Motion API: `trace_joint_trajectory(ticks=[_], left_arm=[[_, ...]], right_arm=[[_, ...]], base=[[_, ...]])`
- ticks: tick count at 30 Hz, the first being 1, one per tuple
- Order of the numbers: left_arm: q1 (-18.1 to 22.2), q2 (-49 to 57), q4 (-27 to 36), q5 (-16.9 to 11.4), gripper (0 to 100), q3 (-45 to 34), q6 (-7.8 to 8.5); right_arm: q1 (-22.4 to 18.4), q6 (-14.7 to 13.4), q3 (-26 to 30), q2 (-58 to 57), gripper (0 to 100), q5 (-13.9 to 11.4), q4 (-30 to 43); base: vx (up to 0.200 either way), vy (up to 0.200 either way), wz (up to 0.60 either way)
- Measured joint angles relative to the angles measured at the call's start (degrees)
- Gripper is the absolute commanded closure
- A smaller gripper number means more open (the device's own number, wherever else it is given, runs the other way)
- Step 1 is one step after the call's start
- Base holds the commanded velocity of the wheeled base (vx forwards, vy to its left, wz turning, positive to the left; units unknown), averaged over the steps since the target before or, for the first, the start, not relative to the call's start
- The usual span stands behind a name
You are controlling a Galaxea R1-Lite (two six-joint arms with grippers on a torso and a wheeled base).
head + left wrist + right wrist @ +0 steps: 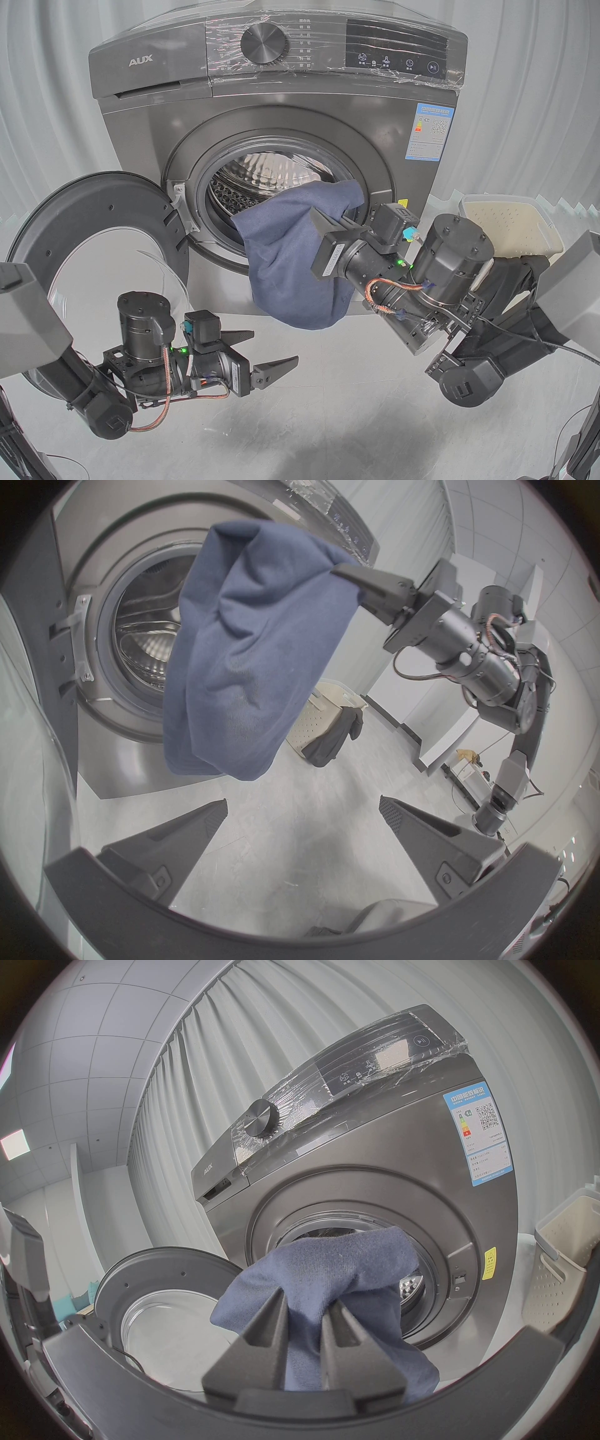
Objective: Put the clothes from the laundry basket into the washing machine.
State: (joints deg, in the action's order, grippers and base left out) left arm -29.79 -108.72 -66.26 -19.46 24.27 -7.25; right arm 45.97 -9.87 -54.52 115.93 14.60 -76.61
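Right gripper [305,1302]: fingers pressed together, pinching a fold of the dark blue cloth garment [294,262]. The held end was level with the middle of the round drum opening [269,178] of the grey front-loading washing machine [156,125], on the side away from its hinge. The rest hung straight down outside the machine's front panel, long axis vertical, not yet inside.

Judgement: the drum lay ahead of the fingertips. The coming push must go forward through the opening, high enough for the hanging tail to clear the machine's lower lip. The right arm was nearer the opening.

Left gripper [273,348]: fingers spread, holding nothing, low before the machine's swung-open door [94,212].

Cream perforated plastic laundry basket [512,222] stood beside the machine, opposite the hinge, with a black garment [334,736] draped over its rim.
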Motion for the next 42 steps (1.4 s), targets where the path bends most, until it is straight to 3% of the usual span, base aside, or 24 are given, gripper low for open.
trace_joint_trajectory(ticks=[10, 18, 30, 42], left_arm=[[2.6, -8.2, -3.1, 1.5, 0, 5.9, -1.94], [4.0, -10.3, -3.1, 2.4, 0, 10.5, -5.12], [5.5, -14.1, -3.8, 2.3, 0, 15.7, -5.88], [4.8, -15.1, -10.5, 2.2, 0, 15.2, -6.49]], right_arm=[[0.4, 0.0, -0.6, 0.3, 100, 0.1, 0.4], [0.5, 0.0, -0.7, 0.3, 100, 0.1, 0.3], [1.1, 0.0, -0.9, 0.3, 100, 0.4, 0.2], [1.1, 0.0, -0.8, 0.5, 100, 0.6, -0.2]], base=[[0.0, 0.0, 0.0], [0.0, 0.0, 0.0], [0.0, 0.0, 0.0], [0.0, 0.0, 0.0]])
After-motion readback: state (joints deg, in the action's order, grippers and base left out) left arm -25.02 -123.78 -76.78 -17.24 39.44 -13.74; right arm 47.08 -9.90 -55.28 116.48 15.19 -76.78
